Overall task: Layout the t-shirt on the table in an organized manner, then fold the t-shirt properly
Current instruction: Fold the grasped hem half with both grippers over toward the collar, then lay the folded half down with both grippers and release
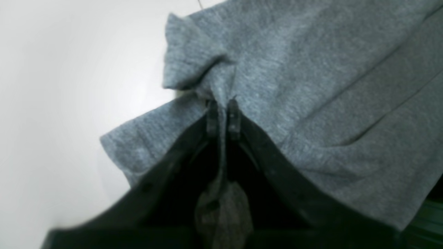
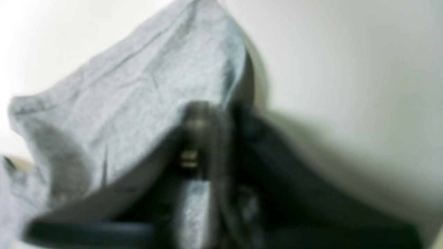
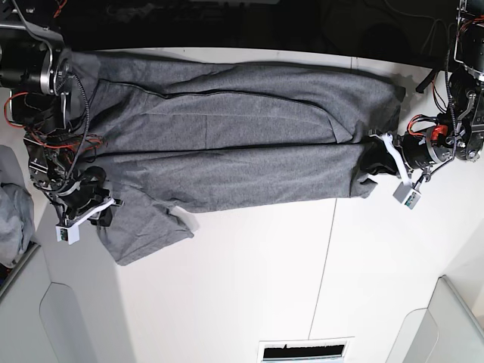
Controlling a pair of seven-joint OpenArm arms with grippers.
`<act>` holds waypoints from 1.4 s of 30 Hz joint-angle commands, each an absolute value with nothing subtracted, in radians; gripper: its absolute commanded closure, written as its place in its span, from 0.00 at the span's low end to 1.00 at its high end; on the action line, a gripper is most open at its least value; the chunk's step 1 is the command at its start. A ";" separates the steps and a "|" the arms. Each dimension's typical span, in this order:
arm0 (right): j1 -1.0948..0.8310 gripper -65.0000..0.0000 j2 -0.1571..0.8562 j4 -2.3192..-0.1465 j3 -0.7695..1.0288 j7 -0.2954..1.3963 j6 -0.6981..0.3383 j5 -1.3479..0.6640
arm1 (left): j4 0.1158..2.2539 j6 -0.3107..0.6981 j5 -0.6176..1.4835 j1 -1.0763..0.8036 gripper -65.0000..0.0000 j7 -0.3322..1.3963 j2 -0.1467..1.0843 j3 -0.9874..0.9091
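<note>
T-shirt (image 3: 227, 144) being pinched at both ends over the table (image 3: 249, 272).
Cloth is being gripped between the closed left gripper (image 1: 223, 114) tips and bunched inside the closing right gripper (image 2: 214, 117).

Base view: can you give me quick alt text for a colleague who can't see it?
A dark grey t-shirt lies stretched lengthwise across the white table, with a long fold along its middle. The left gripper pinches one end and the right gripper the other, near a sleeve. Light grey bins sit at the near corners.
</note>
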State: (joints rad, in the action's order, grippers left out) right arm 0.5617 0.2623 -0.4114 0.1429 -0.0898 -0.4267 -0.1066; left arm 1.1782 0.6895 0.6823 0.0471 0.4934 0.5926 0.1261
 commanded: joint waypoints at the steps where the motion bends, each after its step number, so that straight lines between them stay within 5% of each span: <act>1: 0.587 1.00 0.268 -0.426 0.144 -0.141 -0.449 -0.096 | 1.193 0.698 0.699 0.064 1.00 0.476 0.610 0.119; 7: 0.566 1.00 0.270 -0.554 0.144 -0.120 -0.566 -0.026 | 1.219 0.698 0.726 0.068 1.00 0.516 0.618 0.119; 25: -0.096 1.00 0.427 -1.456 0.253 -0.038 -0.565 -0.278 | 1.429 0.698 0.955 -0.026 1.00 0.731 0.789 0.119; 42: -0.402 1.00 0.414 -1.711 0.292 0.059 -0.564 -0.375 | 1.430 0.698 1.216 -0.053 1.00 0.966 0.832 0.117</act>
State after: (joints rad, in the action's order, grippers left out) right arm -0.4023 0.4011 -1.6955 0.2840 0.0772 -0.5613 -0.3588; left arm 1.4162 0.6895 1.1946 -0.0643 0.9726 0.8070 0.1295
